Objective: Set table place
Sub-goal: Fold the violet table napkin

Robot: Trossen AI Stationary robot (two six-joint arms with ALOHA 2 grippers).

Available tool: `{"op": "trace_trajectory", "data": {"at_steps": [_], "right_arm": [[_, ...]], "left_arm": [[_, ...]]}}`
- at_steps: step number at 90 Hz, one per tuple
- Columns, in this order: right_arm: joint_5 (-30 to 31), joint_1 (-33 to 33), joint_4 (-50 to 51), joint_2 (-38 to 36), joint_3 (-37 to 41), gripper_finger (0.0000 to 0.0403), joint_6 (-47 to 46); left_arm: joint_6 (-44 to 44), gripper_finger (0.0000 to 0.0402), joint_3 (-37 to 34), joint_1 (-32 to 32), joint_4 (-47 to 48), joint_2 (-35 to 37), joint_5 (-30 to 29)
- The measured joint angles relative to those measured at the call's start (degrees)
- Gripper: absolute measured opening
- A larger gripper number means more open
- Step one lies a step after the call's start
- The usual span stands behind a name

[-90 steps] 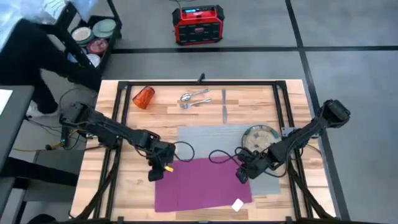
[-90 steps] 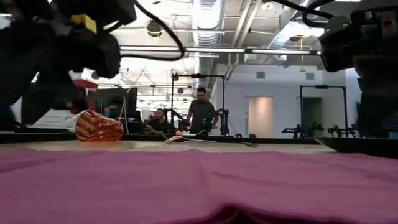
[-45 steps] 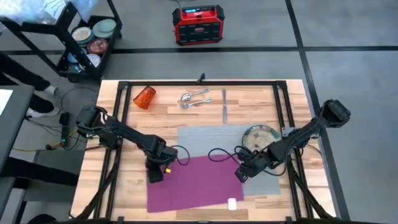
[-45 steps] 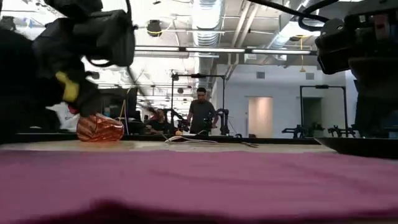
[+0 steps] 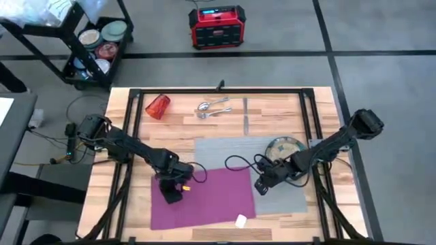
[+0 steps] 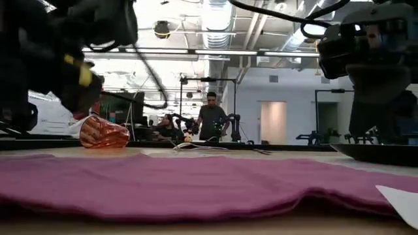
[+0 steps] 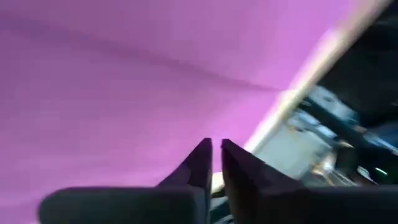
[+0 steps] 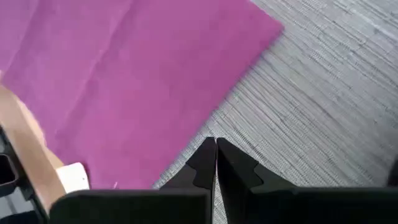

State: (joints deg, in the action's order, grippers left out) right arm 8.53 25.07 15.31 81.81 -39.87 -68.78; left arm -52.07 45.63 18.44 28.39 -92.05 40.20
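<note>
The magenta napkin (image 5: 204, 197) lies flat on the table (image 5: 286, 109), its right edge over the grey placemat (image 5: 272, 177). My left gripper (image 5: 170, 196) is shut, low over the napkin's left part (image 7: 124, 74). My right gripper (image 5: 260, 185) is shut too, its tips at the napkin's right edge (image 8: 205, 134) above the placemat (image 8: 311, 106). The plate (image 5: 286, 148) sits on the placemat's far right corner. Near the far edge, the orange cup (image 5: 157, 107) lies on its side, with the spoon and fork (image 5: 212, 107) and the knife (image 5: 245, 116) to its right. My left gripper's shut fingertips (image 7: 202, 155) point down at the napkin's left part; I cannot tell whether they touch or pinch the cloth. My right gripper's shut fingertips (image 8: 205, 155) stand at the napkin's right edge over the placemat; I cannot tell whether they touch it.
A white tag (image 5: 240, 220) lies at the napkin's near right corner. The black rail frame (image 5: 225, 89) edges the table. A red box (image 5: 216, 26) and a cart with bowls (image 5: 102, 41) stand on the floor beyond. People stand far off in the room (image 6: 211, 117).
The napkin has slid flat toward the table's left edge, uncovering more of the placemat. My right gripper has gone left and a little toward the far edge, ending just off the napkin's right edge. My left gripper has stayed about where it was while the cloth's left edge passed beyond it.
</note>
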Motion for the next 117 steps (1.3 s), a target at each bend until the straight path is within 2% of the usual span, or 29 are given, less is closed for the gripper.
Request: {"op": "trace_trajectory", "data": {"at_steps": [43, 65, 91, 117], "right_arm": [[-12.3, -12.7, -3.4, 0.2, 0.0, 0.0000, 17.0], [-21.2, -14.2, -10.6, 8.3, 0.0, 0.0000, 19.4], [-21.7, -14.1, -12.3, 12.3, 0.0, 0.0000, 19.7], [-20.0, -19.0, -12.7, 11.6, 0.0, 0.0000, 20.8]], "left_arm": [[-0.7, 0.0000, 0.0, 0.0, -1.2, 0.0, 0.2], [-0.1, 0.0000, -1.3, 0.0, -0.4, 0.1, -0.2], [-0.3, 0.0000, -3.7, 0.2, -1.0, 0.1, -0.7], [-2.9, 0.0000, -3.7, 1.5, -5.0, 0.1, -1.8]]}}
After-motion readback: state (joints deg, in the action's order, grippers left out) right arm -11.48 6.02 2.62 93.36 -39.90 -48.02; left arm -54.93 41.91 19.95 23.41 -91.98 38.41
